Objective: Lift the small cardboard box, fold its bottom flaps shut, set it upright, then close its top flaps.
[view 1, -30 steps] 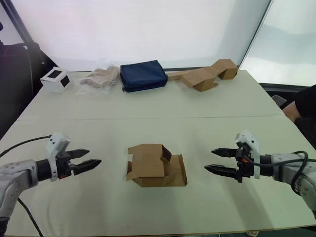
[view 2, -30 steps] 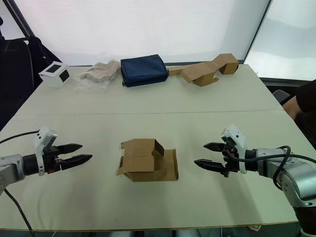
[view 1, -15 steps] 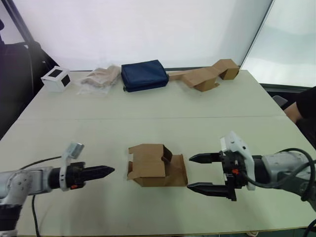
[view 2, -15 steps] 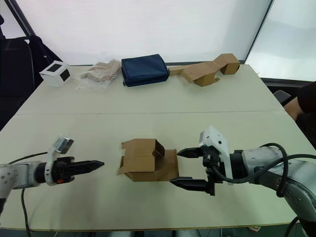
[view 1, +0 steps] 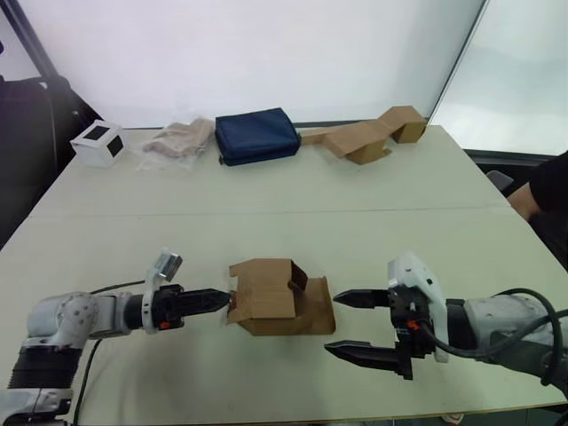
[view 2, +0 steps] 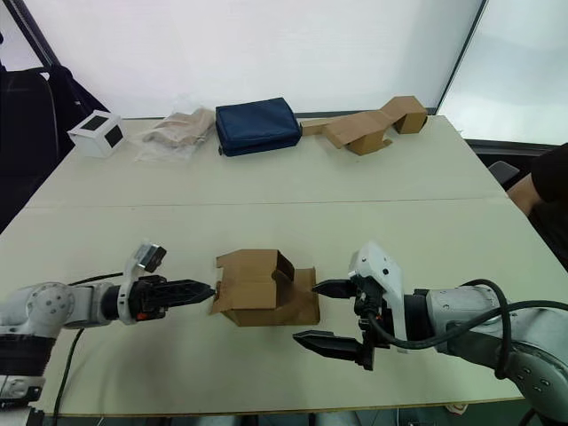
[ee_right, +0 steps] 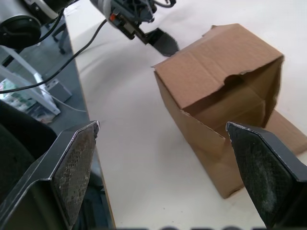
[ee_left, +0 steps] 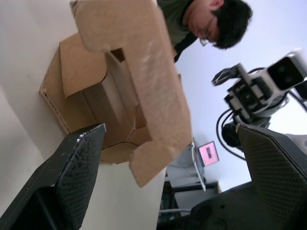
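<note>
Left gripper (view 1: 213, 299): low over the worktop (view 1: 266, 204), fingers apart, tips right at the box's left edge.
Box (view 1: 277, 297): lying on its side between the two grippers, flaps loose, one flap flat on the worktop toward the right gripper.
Right gripper (view 1: 355, 324): fingers spread wide, just right of the box, holding nothing.

1. No words, brand names, numbers or signs can be read anywhere in these views.
2. The small cardboard box (view 1: 277, 297) on the worktop (view 1: 284, 191) is plain brown, with no print or label on any face that shows.
3. The white cube (view 1: 98, 142) bears black squares, not lettering.
</note>
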You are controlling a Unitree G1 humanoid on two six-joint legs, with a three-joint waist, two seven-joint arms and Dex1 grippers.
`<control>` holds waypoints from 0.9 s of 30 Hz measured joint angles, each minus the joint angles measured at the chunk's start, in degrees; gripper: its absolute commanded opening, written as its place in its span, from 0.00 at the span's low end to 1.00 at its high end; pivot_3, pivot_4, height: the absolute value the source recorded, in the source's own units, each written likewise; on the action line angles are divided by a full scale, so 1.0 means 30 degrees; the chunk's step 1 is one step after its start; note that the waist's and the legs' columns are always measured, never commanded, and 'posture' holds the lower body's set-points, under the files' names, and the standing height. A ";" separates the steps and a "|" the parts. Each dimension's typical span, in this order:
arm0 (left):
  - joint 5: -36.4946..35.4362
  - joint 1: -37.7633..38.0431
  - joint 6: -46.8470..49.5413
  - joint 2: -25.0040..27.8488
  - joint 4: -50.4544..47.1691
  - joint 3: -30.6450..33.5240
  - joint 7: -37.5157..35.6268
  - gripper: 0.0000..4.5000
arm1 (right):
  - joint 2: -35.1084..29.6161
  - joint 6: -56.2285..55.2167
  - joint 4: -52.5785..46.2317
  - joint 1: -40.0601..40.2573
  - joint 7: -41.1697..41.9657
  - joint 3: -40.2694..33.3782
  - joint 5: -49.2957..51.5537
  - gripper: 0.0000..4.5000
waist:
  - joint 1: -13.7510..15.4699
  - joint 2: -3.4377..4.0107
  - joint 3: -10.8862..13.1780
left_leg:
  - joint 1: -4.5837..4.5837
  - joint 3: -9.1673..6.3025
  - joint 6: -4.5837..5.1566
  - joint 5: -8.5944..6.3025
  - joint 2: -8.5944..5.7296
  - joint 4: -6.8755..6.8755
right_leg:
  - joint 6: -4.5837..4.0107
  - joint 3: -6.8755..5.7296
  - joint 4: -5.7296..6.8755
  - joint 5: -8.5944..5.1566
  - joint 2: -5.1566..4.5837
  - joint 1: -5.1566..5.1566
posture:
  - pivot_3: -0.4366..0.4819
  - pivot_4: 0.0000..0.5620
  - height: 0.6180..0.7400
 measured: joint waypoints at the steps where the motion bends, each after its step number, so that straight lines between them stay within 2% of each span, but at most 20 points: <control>1: 0.0081 0.0002 -0.0181 -0.0188 0.0104 -0.0197 -0.0038 1.00 | -0.0062 -0.0003 -0.0030 -0.0092 -0.0274 -0.0002 0.0403 1.00 | 0.0014 0.0000 0.0000 | 0.0000 0.0000 0.0000 0.0000 -0.0001 0.0000 | 0.0000 0.0000 0.0000 0.0000 -0.0001 0.0000 | 0.48 0.27 1.00; 7: 0.0961 -0.0138 -0.1201 -0.0803 0.0813 -0.1215 -0.0624 1.00 | -0.1358 -0.0087 -0.0162 -0.0561 -0.1593 -0.0075 0.3162 1.00 | 0.0040 -0.0001 0.0000 | -0.0002 -0.0002 0.0001 0.0000 -0.0002 -0.0001 | -0.0001 0.0000 -0.0005 -0.0001 -0.0008 0.0002 | 0.48 0.27 1.00; 12: 0.1764 -0.1506 -0.2105 -0.1579 0.2503 -0.1566 -0.1364 1.00 | -0.1974 -0.0479 -0.0154 -0.0687 -0.2554 -0.0089 0.4250 1.00 | 0.0091 -0.0004 -0.0003 | -0.0005 0.0000 0.0001 0.0000 -0.0009 0.0003 | 0.0000 -0.0003 -0.0009 0.0000 -0.0005 0.0009 | 0.48 0.27 1.00; 17: 0.2339 -0.2543 -0.2485 -0.1789 0.3569 -0.1915 -0.1965 1.00 | -0.2029 -0.0891 -0.0159 -0.0658 -0.3289 -0.0030 0.4646 1.00 | 0.0021 -0.0005 -0.0002 | -0.0007 0.0001 0.0002 -0.0001 -0.0006 0.0002 | 0.0000 -0.0001 -0.0009 0.0000 0.0006 0.0005 | 0.48 0.27 1.00; 27: 0.2857 -0.3498 -0.2324 -0.2561 0.3402 -0.2906 -0.2765 1.00 | -0.2036 -0.1199 -0.0162 -0.0436 -0.3891 0.0393 0.4836 1.00 | 0.0085 -0.0006 -0.0002 | -0.0012 -0.0001 0.0001 0.0000 -0.0008 0.0006 | 0.0002 -0.0001 -0.0010 0.0000 0.0002 0.0007 | 0.48 0.27 1.00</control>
